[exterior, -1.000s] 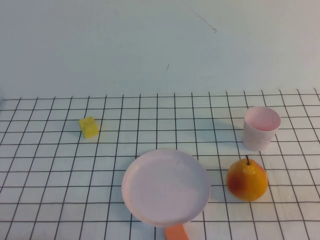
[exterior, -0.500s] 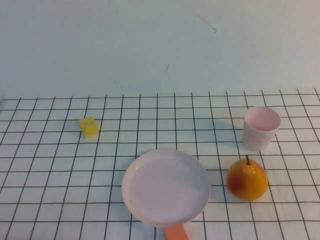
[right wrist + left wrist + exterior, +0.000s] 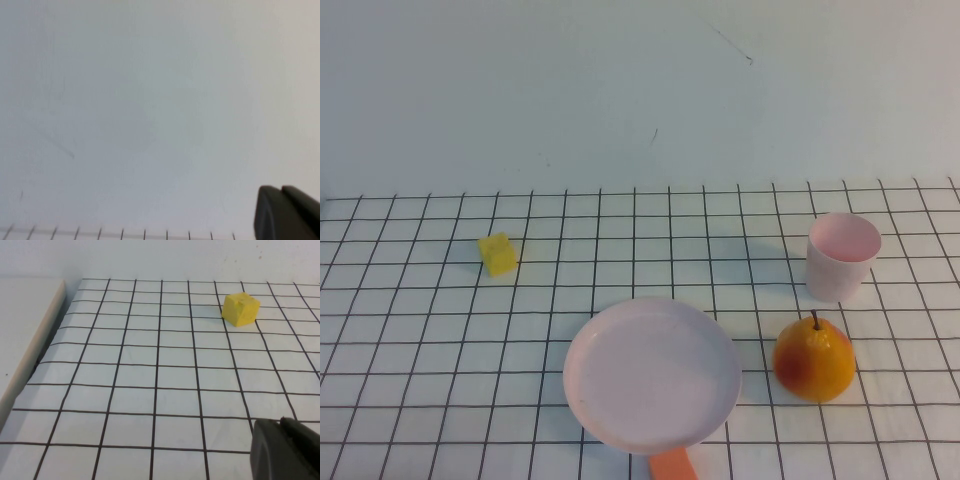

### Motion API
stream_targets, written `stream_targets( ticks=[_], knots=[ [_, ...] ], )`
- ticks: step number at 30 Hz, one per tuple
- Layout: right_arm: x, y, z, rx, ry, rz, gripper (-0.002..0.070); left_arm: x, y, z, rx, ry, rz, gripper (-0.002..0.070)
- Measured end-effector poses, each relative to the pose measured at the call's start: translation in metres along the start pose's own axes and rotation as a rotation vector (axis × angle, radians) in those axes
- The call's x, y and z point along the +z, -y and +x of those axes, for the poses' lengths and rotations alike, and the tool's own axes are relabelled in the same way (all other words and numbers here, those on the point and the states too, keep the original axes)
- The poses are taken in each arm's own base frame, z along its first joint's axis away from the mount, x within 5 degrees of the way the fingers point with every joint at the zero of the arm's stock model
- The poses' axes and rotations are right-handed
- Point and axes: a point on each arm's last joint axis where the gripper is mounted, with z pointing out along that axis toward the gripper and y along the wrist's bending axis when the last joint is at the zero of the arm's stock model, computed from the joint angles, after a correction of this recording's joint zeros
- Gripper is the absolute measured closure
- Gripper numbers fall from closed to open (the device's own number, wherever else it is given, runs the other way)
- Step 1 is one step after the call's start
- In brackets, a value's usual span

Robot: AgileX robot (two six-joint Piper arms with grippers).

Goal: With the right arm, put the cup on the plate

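The pale pink cup (image 3: 842,256) stands upright at the right of the gridded table, just behind a pear (image 3: 813,360). The round pale pink plate (image 3: 652,373) lies front centre and holds nothing. Neither arm shows in the high view. My left gripper (image 3: 280,421) shows in the left wrist view with its fingers pressed together, empty, above the grid short of a yellow block (image 3: 240,309). My right gripper (image 3: 281,189) shows in the right wrist view, fingers together, empty, facing the blank wall. The cup and plate are out of both wrist views.
An orange-yellow pear sits right of the plate. A yellow block (image 3: 499,254) sits at the back left. An orange object (image 3: 672,465) pokes out under the plate's front edge. A light wall rises behind the table. A white ledge (image 3: 25,335) borders the grid in the left wrist view.
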Motion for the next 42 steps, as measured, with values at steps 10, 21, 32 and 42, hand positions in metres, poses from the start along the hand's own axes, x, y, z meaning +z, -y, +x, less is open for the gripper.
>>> stream_targets(
  ticks=[10,21,32,42],
  knots=[
    [0.126,-0.006,-0.022,-0.137,-0.475,-0.206,0.0678,0.0,0.0,0.0,0.0,0.0,0.0,0.0678],
    [0.251,-0.042,0.028,-0.267,-0.802,-0.489,0.0678,0.0,0.0,0.0,0.0,0.0,0.0,0.0678],
    [0.331,-0.075,0.098,-0.429,-1.147,-0.572,0.0409,0.0,0.0,0.0,0.0,0.0,0.0,0.0678],
    [0.379,-0.082,0.157,-0.415,-1.236,-0.571,0.0235,0.0,0.0,0.0,0.002,0.0,-0.001,0.0678]
  ],
)
